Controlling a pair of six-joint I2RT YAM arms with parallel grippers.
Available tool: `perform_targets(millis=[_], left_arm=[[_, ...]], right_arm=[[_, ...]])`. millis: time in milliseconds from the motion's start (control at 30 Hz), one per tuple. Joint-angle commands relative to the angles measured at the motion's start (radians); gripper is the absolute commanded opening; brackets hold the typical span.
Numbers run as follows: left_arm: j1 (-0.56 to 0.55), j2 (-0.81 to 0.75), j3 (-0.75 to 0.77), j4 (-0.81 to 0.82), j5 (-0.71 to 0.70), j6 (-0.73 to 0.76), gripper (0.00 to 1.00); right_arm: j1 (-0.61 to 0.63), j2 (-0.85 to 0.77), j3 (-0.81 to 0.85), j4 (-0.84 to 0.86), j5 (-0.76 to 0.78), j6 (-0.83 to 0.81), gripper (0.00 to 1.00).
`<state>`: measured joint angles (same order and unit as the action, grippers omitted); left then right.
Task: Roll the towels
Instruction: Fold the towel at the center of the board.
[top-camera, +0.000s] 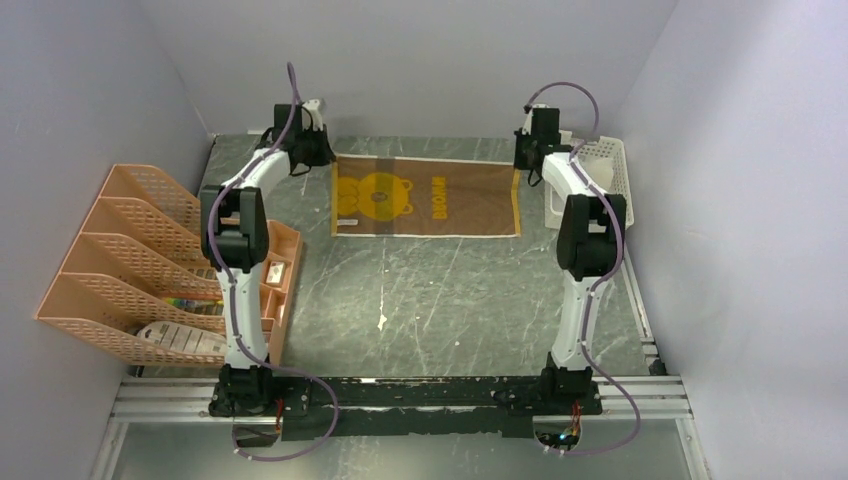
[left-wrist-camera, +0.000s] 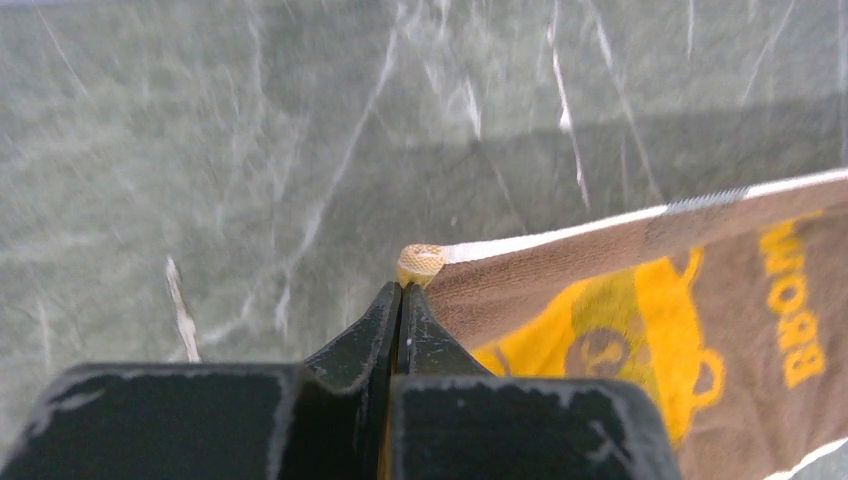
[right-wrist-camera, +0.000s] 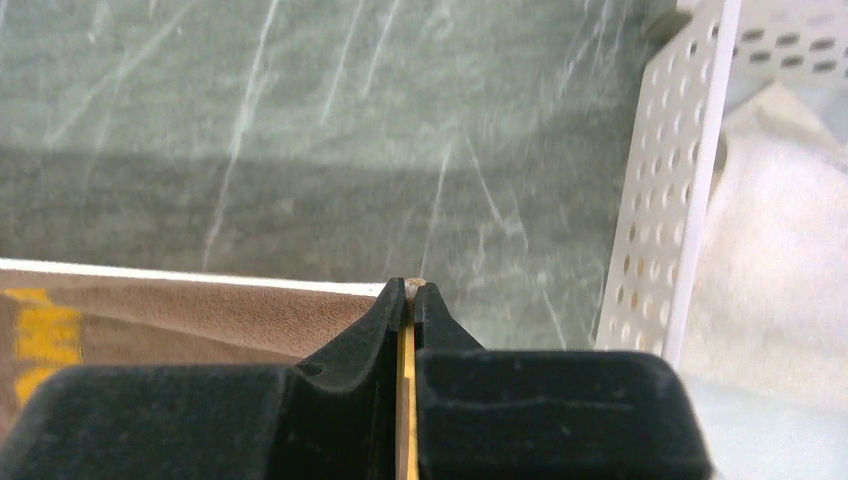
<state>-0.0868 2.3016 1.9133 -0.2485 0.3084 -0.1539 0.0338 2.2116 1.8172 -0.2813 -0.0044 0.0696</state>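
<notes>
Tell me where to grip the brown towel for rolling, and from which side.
Take its two far corners, one from each outer side. The brown towel lies spread wide, thin and limp; the left gripper and right gripper are shut on those corners.

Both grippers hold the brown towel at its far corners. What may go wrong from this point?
1. The left gripper and right gripper pinch only the corner tips of the brown towel, so the cloth may slip out.
2. The basket stands close beside the right gripper; a sideways move might bump it.
3. Uneven pulling could skew the roll.
</notes>
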Motion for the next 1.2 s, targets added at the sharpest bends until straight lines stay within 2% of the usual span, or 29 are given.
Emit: perform_targets(millis=[0,167,433,700,1167], left_arm=[[-0.013,-0.129,-0.19,0.171,0.024,0.097,0.07],[-0.033,-0.235,-0.429,0.322,0.013,0.134,0.07],[-0.074,-0.389,-0.726,0.506,-0.082,0.075,0.07],[-0.108,-0.462,-0.837,0.547,-0.152,0.05,0.07],[-0.119,-0.624,-1.049,0.622,-0.201,-0.018,0.07]], right_arm=[[-0.015,-0.12,-0.113,0.063,0.015,-0.021,0.0],[-0.015,-0.24,-0.273,0.107,0.013,-0.02,0.0],[-0.016,-0.365,-0.471,0.145,0.017,0.008,0.0],[-0.015,-0.418,-0.607,0.163,0.022,0.036,0.0],[-0.015,-0.448,-0.675,0.146,0.064,0.061,0.0]])
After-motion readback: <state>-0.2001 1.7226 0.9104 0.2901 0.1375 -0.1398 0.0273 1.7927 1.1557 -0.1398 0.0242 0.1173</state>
